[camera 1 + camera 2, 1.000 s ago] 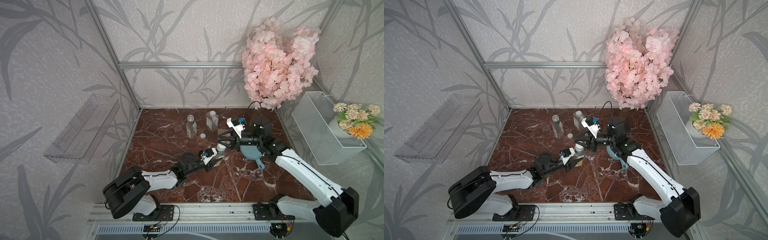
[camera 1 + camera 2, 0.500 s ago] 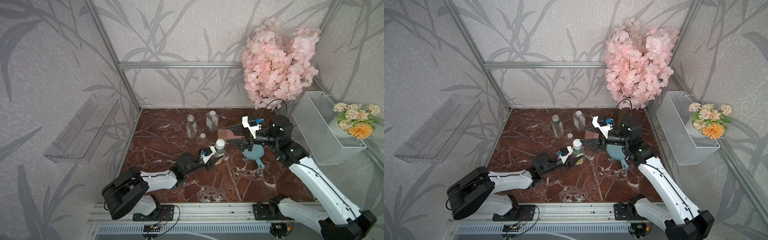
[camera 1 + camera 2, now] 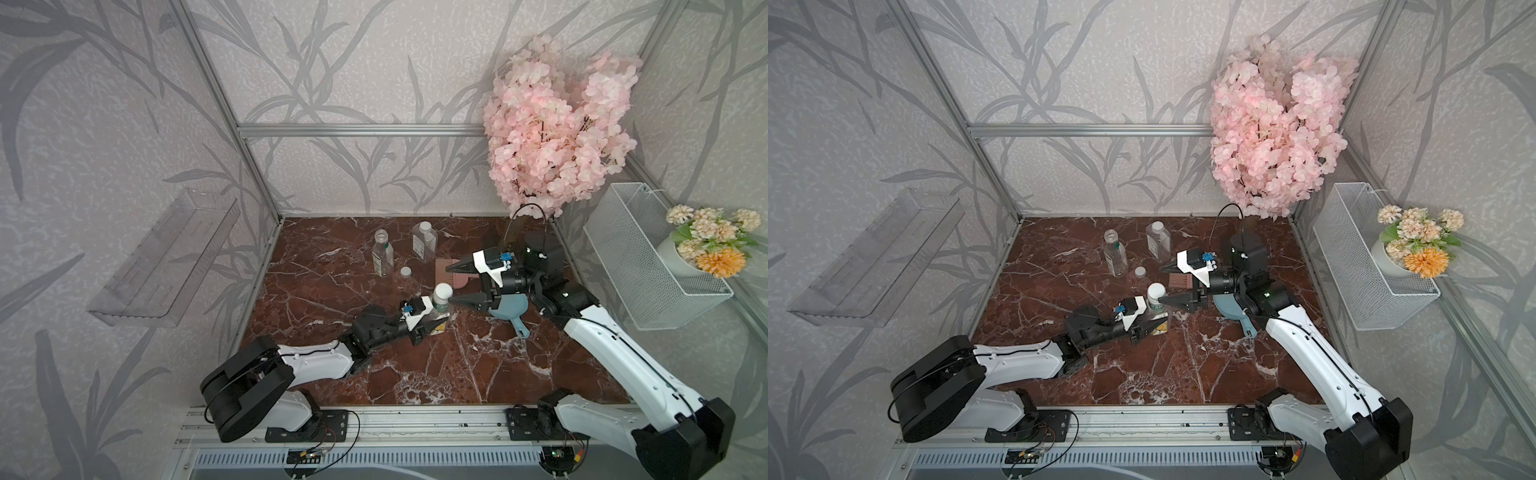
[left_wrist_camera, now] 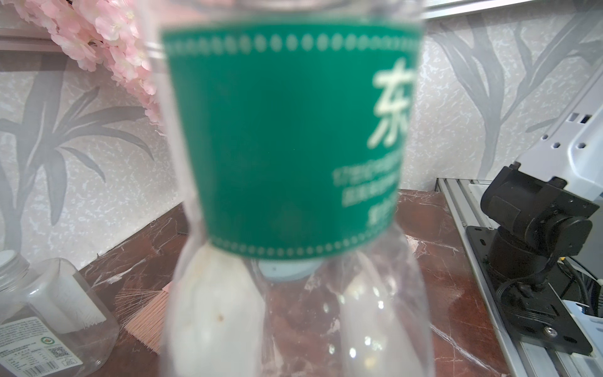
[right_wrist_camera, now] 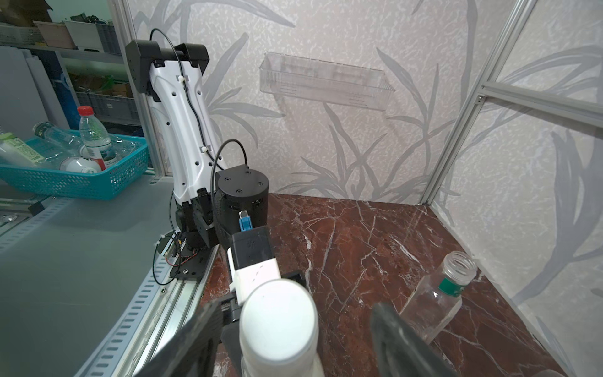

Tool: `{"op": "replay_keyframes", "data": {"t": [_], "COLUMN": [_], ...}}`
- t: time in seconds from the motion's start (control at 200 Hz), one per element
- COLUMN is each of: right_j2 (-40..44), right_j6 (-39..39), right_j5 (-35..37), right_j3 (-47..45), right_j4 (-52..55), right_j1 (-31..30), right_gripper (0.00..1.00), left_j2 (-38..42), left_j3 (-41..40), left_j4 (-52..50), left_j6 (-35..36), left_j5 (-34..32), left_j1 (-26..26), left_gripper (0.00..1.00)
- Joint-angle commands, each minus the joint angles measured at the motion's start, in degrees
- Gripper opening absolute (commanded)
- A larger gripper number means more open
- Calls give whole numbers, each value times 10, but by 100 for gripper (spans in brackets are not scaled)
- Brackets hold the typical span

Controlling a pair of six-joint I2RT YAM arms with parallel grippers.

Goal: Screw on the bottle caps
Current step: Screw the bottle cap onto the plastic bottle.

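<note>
L hand (image 3: 433,323) clamped narrow on lower body of held bottle (image 3: 441,306); that bottle is round, clear, green label, upright near mid tabletop (image 3: 332,286); L wrist view shows little but its label, blurred and close. White cap (image 3: 443,290) sits on its neck; can't tell how tight.

R hand (image 3: 452,284) is wide, jaws either side of white cap; R wrist view shows a gap on each side, so no touch, nothing held.

Toward back of tabletop: open bottle (image 3: 382,257), round, upright, neck bare; square bottle (image 3: 424,246) just beside it on R-arm side, upright, w/ its own white cap on. Loose cap (image 3: 405,271) lies flat on tabletop near open bottle's base, btwn it and held bottle, apart from both.

Pink comb (image 3: 1179,281) lies flat beside R hand, partly hidden by upper jaw in both top views; blue-grey brush (image 3: 510,309) lies flat under R wrist, handle pointing toward front edge.
</note>
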State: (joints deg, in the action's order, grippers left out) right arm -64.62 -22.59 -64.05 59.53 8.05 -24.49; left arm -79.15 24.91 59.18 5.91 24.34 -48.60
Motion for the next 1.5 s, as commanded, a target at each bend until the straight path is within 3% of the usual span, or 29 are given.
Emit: {"op": "replay_keyframes", "data": {"t": [0.0, 0.495, 0.8, 1.13, 1.325, 1.495], "right_j2": [-7, -30, -29, -13, 1, -9], "right_j6": [-52, -91, -92, -78, -31, 24], "right_j5": [-15, -3, 7, 43, 115, 240], "right_j3": [33, 56, 52, 19, -25, -55], "right_j4": [59, 127, 129, 103, 40, 1], "right_j1": [-13, -26, -27, -28, -41, -78], "right_gripper": [75, 62, 50, 44, 41, 35], "left_j2": [10, 7, 5, 9, 11, 20], "left_j3": [13, 19, 21, 23, 26, 36], "left_j4": [5, 1, 1, 4, 22, 33], "left_j6": [-1, 3, 5, 8, 1, 2], "left_j5": [15, 15, 12, -2, -29, -61], "left_j1": [2, 1, 1, 2, 1, 2], "left_gripper": [20, 20, 20, 20, 19, 19]}}
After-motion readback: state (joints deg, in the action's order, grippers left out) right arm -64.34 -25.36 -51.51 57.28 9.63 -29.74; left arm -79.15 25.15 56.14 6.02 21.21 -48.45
